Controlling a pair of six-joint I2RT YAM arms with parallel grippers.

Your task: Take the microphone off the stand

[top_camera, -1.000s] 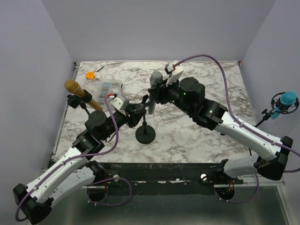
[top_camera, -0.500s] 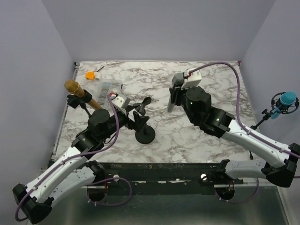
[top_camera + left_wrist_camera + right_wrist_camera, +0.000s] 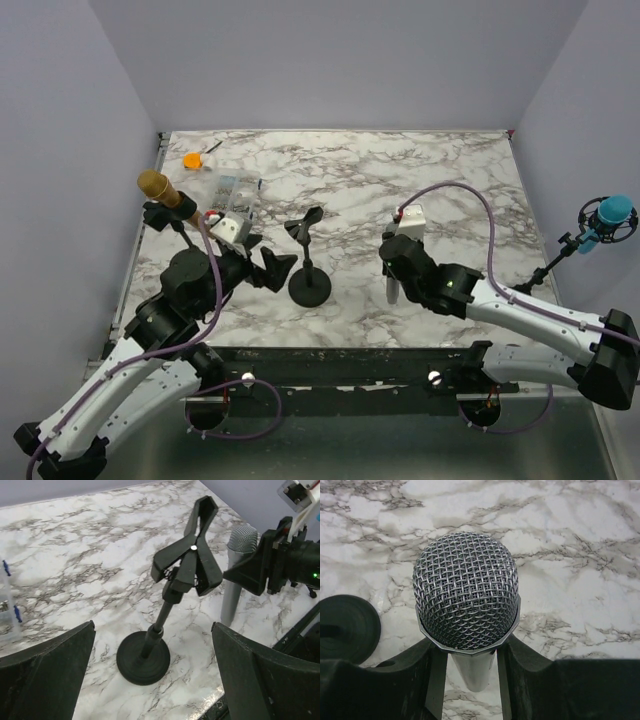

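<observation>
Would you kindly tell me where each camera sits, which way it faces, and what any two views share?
Top external: above and behind the arms, looking down on the table; both arms, left gripper and right gripper show.
Left wrist: on the left arm, facing the empty stand; its own fingers frame the bottom corners.
Right wrist: looks down onto the microphone head; its own fingers clamp the body.
Shared: both wrist views show the microphone and the stand's base.
</observation>
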